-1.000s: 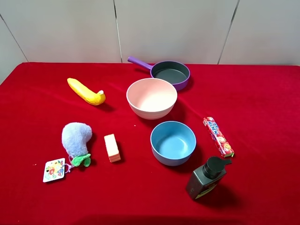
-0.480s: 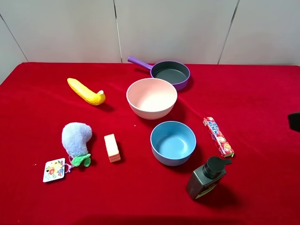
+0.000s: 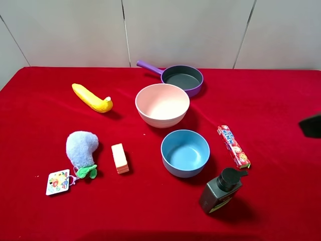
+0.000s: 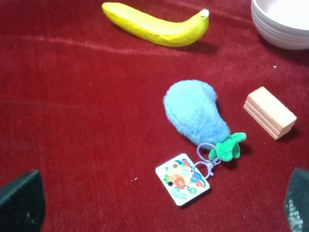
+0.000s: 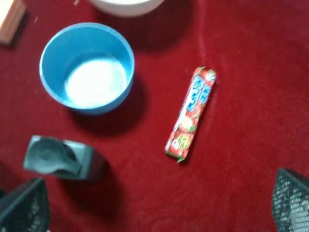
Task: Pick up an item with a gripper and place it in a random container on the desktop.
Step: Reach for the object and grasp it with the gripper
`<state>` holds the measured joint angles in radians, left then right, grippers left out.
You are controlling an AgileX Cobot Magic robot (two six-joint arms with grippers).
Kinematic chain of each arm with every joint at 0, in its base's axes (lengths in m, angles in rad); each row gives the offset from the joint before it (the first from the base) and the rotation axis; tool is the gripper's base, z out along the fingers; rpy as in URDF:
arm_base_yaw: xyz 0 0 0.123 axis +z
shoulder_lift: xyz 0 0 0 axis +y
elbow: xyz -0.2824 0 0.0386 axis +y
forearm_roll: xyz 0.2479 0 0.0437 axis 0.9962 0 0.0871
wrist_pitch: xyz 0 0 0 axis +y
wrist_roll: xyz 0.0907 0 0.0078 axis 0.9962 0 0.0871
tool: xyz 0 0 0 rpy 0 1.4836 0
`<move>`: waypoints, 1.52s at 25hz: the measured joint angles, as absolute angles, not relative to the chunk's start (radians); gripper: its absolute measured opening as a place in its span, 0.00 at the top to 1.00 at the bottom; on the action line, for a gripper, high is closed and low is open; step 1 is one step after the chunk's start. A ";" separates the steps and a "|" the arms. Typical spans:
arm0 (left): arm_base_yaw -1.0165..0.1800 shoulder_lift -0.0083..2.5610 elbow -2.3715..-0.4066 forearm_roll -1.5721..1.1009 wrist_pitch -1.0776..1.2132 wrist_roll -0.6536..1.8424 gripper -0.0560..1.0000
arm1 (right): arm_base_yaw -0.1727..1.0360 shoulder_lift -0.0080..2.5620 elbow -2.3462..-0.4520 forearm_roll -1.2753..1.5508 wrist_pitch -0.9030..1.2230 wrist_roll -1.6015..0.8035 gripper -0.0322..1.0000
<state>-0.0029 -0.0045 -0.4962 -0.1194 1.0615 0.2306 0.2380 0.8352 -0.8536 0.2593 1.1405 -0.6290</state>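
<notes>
The dark grey-green bottle (image 3: 220,191) with a black pump cap stands at the front right of the red cloth, and it also shows in the right wrist view (image 5: 60,157). The pale pink ribbed bowl (image 3: 162,104) sits at the middle back, empty. My right gripper (image 5: 157,208) is open and empty, high above the cloth beside the bottle. Only a black part of the right arm (image 3: 312,125) shows at the right edge of the exterior view. My left gripper (image 4: 158,203) is open and empty, pointing toward the blue plush toy (image 4: 195,116). It is out of the exterior view.
A blue bowl (image 3: 185,152) sits between the pink bowl and the bottle. A red candy box (image 3: 233,146) lies to its right. A purple pan (image 3: 183,78) is at the back. A banana (image 3: 93,98), the plush toy (image 3: 82,149) with a tag and an orange block (image 3: 120,158) lie on the left.
A black part of the right arm has come into the exterior view at the right edge and moved further in. The objects on the cloth have not moved.
</notes>
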 joint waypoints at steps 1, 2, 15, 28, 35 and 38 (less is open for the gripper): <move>-0.003 -0.004 -0.496 -0.119 1.062 0.231 0.00 | 0.271 0.855 -0.858 0.240 1.143 -0.629 0.30; -0.003 -0.004 -0.496 -0.119 1.062 0.231 0.00 | 0.312 0.879 -0.862 0.220 1.143 -0.629 0.30; -0.003 -0.004 -0.496 -0.119 1.062 0.231 0.00 | 0.696 1.111 -0.863 0.040 1.122 -0.638 0.30; -0.003 -0.004 -0.496 -0.119 1.062 0.231 0.00 | 0.884 1.266 -0.863 -0.050 1.047 -0.684 0.30; -0.003 -0.004 -0.496 -0.119 1.062 0.231 0.00 | 0.888 1.328 -0.857 -0.029 0.997 -0.731 0.30; -0.003 -0.004 -0.496 -0.119 1.062 0.231 0.00 | 0.888 1.337 -0.831 0.000 0.984 -0.750 0.30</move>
<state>-0.0029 -0.0045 -0.4962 -0.1194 1.0615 0.2306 0.8882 1.3367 -0.8307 0.0000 0.9837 -0.7497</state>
